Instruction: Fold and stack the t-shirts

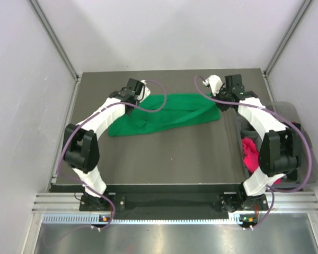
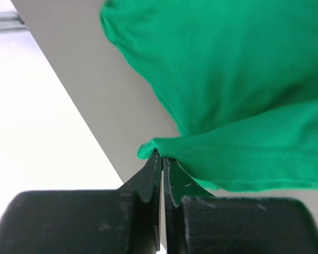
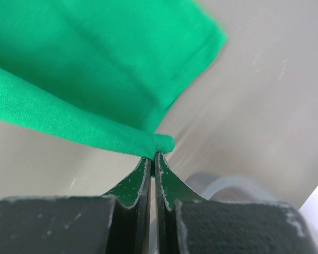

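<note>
Both ends pinched: left gripper (image 2: pixel 160 161) and right gripper (image 3: pixel 154 156), jaws pressed together, nip the green t-shirt (image 1: pixel 164 114). It lies upper centre in the top view, likely held to spread it flat.

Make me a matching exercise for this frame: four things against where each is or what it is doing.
1 green t-shirt
2 pink t-shirt
3 left gripper
4 right gripper

A shut on the green t-shirt's right end
B spread across the far part of the table
C bunched at the table's right edge
D shut on the green t-shirt's left end

Pairs: 1-B, 2-C, 3-D, 4-A
</note>
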Controlling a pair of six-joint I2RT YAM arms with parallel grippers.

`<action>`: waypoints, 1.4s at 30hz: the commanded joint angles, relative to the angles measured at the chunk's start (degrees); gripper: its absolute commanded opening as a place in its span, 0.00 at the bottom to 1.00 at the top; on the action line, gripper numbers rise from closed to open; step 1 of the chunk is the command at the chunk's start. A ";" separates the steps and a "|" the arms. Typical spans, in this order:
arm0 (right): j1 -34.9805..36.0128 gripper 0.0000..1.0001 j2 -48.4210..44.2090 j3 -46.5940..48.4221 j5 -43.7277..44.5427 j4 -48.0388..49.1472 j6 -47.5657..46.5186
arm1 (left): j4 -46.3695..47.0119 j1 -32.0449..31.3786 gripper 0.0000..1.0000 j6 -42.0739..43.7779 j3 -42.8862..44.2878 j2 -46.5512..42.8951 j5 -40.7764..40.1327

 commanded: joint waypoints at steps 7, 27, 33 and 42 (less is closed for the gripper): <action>-1.69 0.00 12.25 14.50 0.94 4.87 2.54 | 5.28 1.91 0.00 0.99 13.62 10.87 -2.41; -1.60 0.00 29.65 31.37 4.19 1.00 5.53 | 5.10 6.83 0.00 -1.74 11.69 11.06 -2.50; -1.69 0.00 34.23 36.30 5.60 -0.58 5.44 | 5.45 7.53 0.00 -2.18 13.71 12.64 -2.41; -1.60 0.31 28.80 31.30 6.13 2.84 7.99 | 6.24 7.80 0.53 -5.16 14.24 11.26 -4.96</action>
